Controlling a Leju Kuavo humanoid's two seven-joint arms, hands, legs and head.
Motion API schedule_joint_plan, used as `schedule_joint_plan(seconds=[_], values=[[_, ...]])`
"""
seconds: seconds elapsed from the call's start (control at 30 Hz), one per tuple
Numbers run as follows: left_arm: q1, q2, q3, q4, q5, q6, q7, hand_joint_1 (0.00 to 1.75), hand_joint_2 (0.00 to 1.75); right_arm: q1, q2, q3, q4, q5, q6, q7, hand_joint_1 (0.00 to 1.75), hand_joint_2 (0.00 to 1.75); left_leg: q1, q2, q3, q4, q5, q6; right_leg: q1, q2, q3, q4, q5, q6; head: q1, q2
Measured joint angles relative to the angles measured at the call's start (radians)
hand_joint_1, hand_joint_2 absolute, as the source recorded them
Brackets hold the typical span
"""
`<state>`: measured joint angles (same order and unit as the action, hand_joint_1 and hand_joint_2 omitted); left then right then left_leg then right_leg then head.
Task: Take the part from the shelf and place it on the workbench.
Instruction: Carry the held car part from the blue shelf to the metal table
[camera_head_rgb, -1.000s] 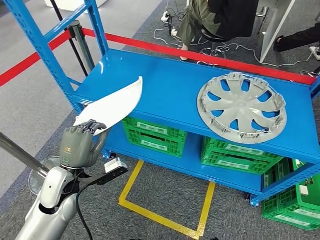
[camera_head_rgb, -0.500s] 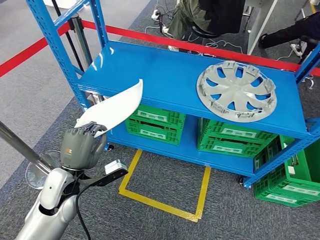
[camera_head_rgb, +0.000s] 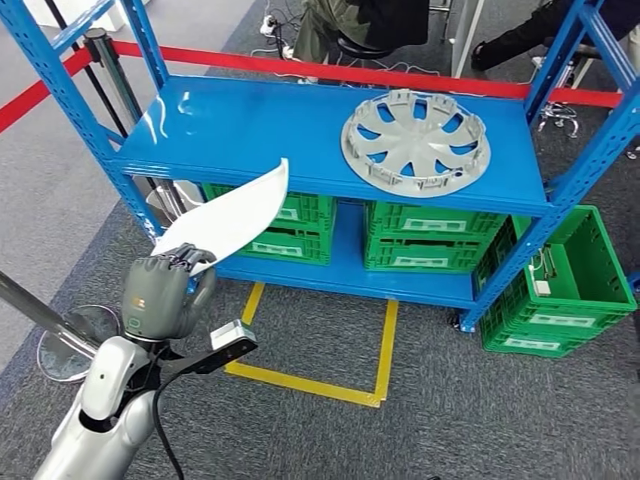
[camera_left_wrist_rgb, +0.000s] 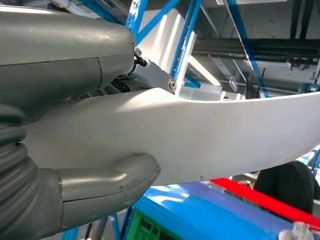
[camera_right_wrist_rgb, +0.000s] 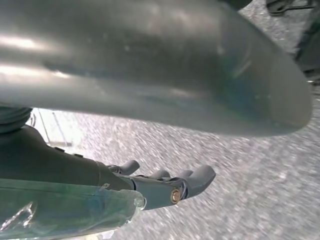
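The left hand still has its fingers wrapped around one end of the white curved part, holding it up in the air in front of the blue shelf, off the shelf surface. Compared with a second ago the whole view has swung, so the shelf sits more square-on and the grey hubcap shows further left. That's the camera moving, not the stuff. The hand and part look the same in frame. The right hand hangs over grey carpet, fingers apart, holding nothing.
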<state>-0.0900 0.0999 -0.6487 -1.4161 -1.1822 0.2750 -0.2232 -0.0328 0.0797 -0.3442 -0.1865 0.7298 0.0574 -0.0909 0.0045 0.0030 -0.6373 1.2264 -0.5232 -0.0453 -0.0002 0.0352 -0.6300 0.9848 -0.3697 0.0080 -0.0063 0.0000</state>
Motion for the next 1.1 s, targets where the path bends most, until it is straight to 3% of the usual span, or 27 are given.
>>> schedule_joint_plan(seconds=[0.07,0.13,0.17,0.23,0.27,0.3,0.37,0.4,0.43,0.47,0.5,0.53,0.6,0.63,0.67,0.73,0.77,0.83,0.9,0.93,0.97,1.0,1.07,1.1], values=[[-0.001,0.000,0.000,-0.001,0.000,0.000,0.000,1.75,1.75,-0.002,0.000,-0.002,0.000,0.000,0.000,0.000,0.00,0.00,0.003,-0.031,0.103,-0.130,0.025,0.005,0.000,0.018,-0.028,0.003,0.025,0.009,0.000,0.000],[-0.003,-0.001,0.001,-0.002,0.008,0.000,-0.003,1.75,1.75,-0.003,0.000,-0.004,-0.001,0.000,-0.001,0.000,0.00,0.00,0.004,-0.059,0.176,-0.244,0.007,0.015,0.001,0.035,-0.049,0.003,0.052,0.019,0.001,0.000],[-0.001,-0.002,0.002,-0.002,0.017,0.000,-0.006,1.75,1.75,-0.002,0.000,-0.005,-0.001,0.000,-0.001,0.000,0.00,0.00,0.001,-0.061,0.186,-0.270,0.001,0.021,0.001,0.043,-0.056,-0.001,0.066,0.024,0.001,0.000],[0.006,-0.004,0.004,-0.003,0.045,0.002,-0.014,1.75,1.75,0.007,0.000,-0.008,0.000,0.000,-0.002,0.000,0.00,0.00,0.001,-0.044,0.171,-0.274,0.016,0.036,-0.002,0.044,-0.067,-0.008,0.079,0.035,0.002,0.000],[0.015,-0.006,0.008,-0.004,0.062,0.004,-0.021,1.75,1.75,0.013,0.000,-0.012,0.000,-0.001,-0.003,0.001,0.00,0.00,0.001,-0.034,0.164,-0.274,0.026,0.044,-0.002,0.031,-0.074,0.006,0.057,0.040,0.005,0.000],[0.026,-0.007,0.015,-0.007,0.079,0.008,-0.029,1.75,1.75,0.016,0.001,-0.016,0.001,-0.001,-0.003,0.002,0.00,0.00,0.002,-0.023,0.155,-0.274,0.037,0.050,-0.002,0.013,-0.085,0.043,0.013,0.045,0.008,0.000],[0.054,-0.008,0.032,-0.014,0.109,0.017,-0.045,1.75,1.75,0.016,0.003,-0.023,0.001,-0.002,-0.005,0.003,0.00,0.00,-0.001,0.000,0.134,-0.273,0.057,0.056,-0.003,-0.019,-0.112,0.175,-0.099,0.053,0.013,0.000],[0.067,-0.009,0.041,-0.016,0.120,0.021,-0.052,1.75,1.75,0.015,0.004,-0.027,0.001,-0.002,-0.005,0.003,0.00,0.00,-0.002,0.011,0.121,-0.272,0.066,0.056,-0.004,-0.025,-0.121,0.244,-0.135,0.055,0.013,0.000],[0.078,-0.009,0.048,-0.017,0.127,0.024,-0.057,1.75,1.75,0.013,0.005,-0.029,0.001,-0.001,-0.006,0.004,0.00,0.00,-0.002,0.023,0.108,-0.271,0.075,0.055,-0.005,-0.028,-0.120,0.292,-0.145,0.057,0.013,0.000],[0.088,-0.010,0.054,-0.017,0.133,0.028,-0.062,1.75,1.75,0.013,0.005,-0.032,0.001,-0.001,-0.007,0.005,0.00,0.00,-0.002,0.033,0.094,-0.268,0.084,0.053,-0.006,-0.030,-0.103,0.307,-0.133,0.058,0.013,0.000],[0.096,-0.011,0.061,-0.017,0.138,0.032,-0.067,1.75,1.75,0.013,0.005,-0.035,0.001,0.000,-0.008,0.006,0.00,0.00,-0.002,0.043,0.081,-0.265,0.092,0.051,-0.007,-0.033,-0.067,0.285,-0.109,0.059,0.013,0.000],[0.103,-0.013,0.067,-0.017,0.143,0.036,-0.071,1.75,1.75,0.012,0.005,-0.038,0.001,0.000,-0.009,0.008,0.00,0.00,-0.002,0.051,0.069,-0.262,0.099,0.047,-0.008,-0.043,-0.015,0.230,-0.089,0.059,0.014,0.000],[0.114,-0.017,0.080,-0.019,0.148,0.044,-0.078,1.75,1.75,0.008,0.005,-0.044,0.001,0.000,-0.009,0.009,0.00,0.00,-0.005,0.066,0.054,-0.256,0.113,0.037,-0.003,-0.074,0.095,0.084,-0.097,0.054,0.013,0.000],[0.117,-0.018,0.085,-0.020,0.149,0.046,-0.080,1.75,1.75,0.005,0.006,-0.046,0.001,0.001,-0.010,0.009,0.00,0.00,-0.007,0.073,0.050,-0.255,0.120,0.032,0.000,-0.084,0.126,0.032,-0.110,0.048,0.011,0.000],[0.119,-0.019,0.087,-0.021,0.150,0.048,-0.081,1.75,1.75,0.004,0.006,-0.048,0.001,0.001,-0.010,0.010,0.00,0.00,-0.007,0.081,0.049,-0.255,0.127,0.026,0.004,-0.085,0.136,0.006,-0.120,0.041,0.009,0.000],[0.121,-0.022,0.091,-0.022,0.150,0.050,-0.083,1.75,1.75,0.004,0.008,-0.052,0.001,0.001,-0.010,0.010,0.00,0.00,-0.004,0.086,0.046,-0.254,0.133,0.015,0.006,-0.070,0.121,0.000,-0.110,0.022,0.007,0.000],[0.123,-0.022,0.093,-0.022,0.150,0.051,-0.083,1.75,1.75,0.003,0.008,-0.053,0.001,0.001,-0.010,0.012,0.00,0.00,-0.003,0.074,0.039,-0.243,0.117,0.008,0.005,-0.063,0.113,0.000,-0.100,0.013,0.006,0.000],[0.126,-0.023,0.099,-0.023,0.150,0.052,-0.084,1.75,1.75,0.002,0.009,-0.054,0.002,0.001,-0.011,0.013,0.00,0.00,-0.002,0.033,0.011,-0.167,0.033,-0.001,0.002,-0.049,0.090,-0.001,-0.075,-0.002,0.005,0.000],[0.129,-0.023,0.102,-0.023,0.151,0.053,-0.084,1.75,1.75,0.000,0.009,-0.054,0.002,0.001,-0.011,0.012,0.00,0.00,-0.002,0.008,-0.024,-0.038,-0.057,-0.002,0.003,-0.029,0.059,0.000,-0.049,-0.007,0.005,0.000],[0.130,-0.022,0.102,-0.023,0.154,0.053,-0.085,1.75,1.75,0.000,0.009,-0.054,0.002,0.001,-0.011,0.012,0.00,0.00,-0.003,0.005,-0.030,0.008,-0.073,-0.001,0.003,-0.019,0.044,0.000,-0.037,-0.007,0.005,0.000],[0.131,-0.022,0.103,-0.023,0.160,0.053,-0.089,1.75,1.75,0.000,0.009,-0.054,0.002,0.002,-0.011,0.012,0.00,0.00,-0.003,0.003,-0.023,0.024,-0.068,0.002,0.004,-0.009,0.028,0.001,-0.025,-0.007,0.005,0.000],[0.131,-0.023,0.104,-0.024,0.170,0.053,-0.094,1.75,1.75,0.001,0.009,-0.054,0.002,0.002,-0.010,0.012,0.00,0.00,-0.003,0.001,0.001,0.004,-0.044,0.005,0.004,0.001,0.013,0.002,-0.013,-0.006,0.005,0.000],[0.131,-0.023,0.107,-0.024,0.190,0.053,-0.105,1.75,1.75,0.001,0.010,-0.056,0.002,0.002,-0.010,0.011,0.00,0.00,-0.002,-0.024,0.090,-0.114,0.005,0.012,0.004,0.022,-0.016,0.003,0.010,0.000,0.005,0.000],[0.131,-0.023,0.110,-0.026,0.196,0.054,-0.109,1.75,1.75,0.000,0.010,-0.058,0.002,0.001,-0.011,0.011,0.00,0.00,0.000,-0.044,0.136,-0.185,0.012,0.017,0.006,0.032,-0.028,0.004,0.022,0.004,0.005,0.000]])
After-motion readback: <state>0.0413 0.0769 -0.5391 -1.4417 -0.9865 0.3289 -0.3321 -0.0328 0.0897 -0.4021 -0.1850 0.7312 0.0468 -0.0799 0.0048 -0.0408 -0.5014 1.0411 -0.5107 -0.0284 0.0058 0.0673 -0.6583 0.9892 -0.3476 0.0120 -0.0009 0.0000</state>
